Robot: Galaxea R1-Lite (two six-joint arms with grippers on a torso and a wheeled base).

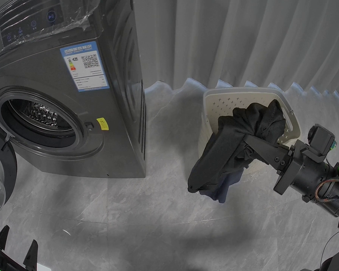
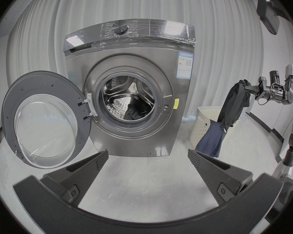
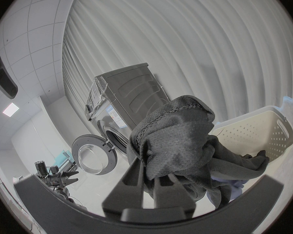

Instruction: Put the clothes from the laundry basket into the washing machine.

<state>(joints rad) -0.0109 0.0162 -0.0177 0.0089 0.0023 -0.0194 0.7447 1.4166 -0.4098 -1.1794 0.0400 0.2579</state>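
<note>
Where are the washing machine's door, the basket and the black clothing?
door (image 2: 45,127), left wrist view, its glass.
basket (image 1: 222,102), head view, inner wall.
black clothing (image 1: 222,147), head view, hanging fold.

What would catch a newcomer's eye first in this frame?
The right gripper holds dark clothes in the air by the white laundry basket, a blue piece dangling below. To its left stands the grey washing machine, door swung open, a dark garment in the drum.
</note>
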